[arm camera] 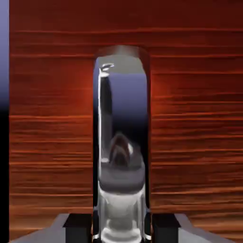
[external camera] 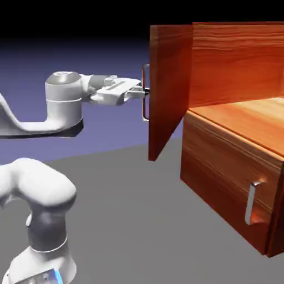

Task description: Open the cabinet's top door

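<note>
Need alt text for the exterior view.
White robot arm's two-finger pincer grips the silver bar handle of the reddish-brown wooden top door, swung wide open; the lower panel with its silver handle is shut.

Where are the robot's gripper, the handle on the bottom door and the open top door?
Gripper [arm camera: 121, 228]: hand view, between its fingertips.
Bottom handle [external camera: 251, 204]: exterior view, middle of the bar.
Top door [external camera: 166, 91]: exterior view, middle of the swung-out panel.
</note>
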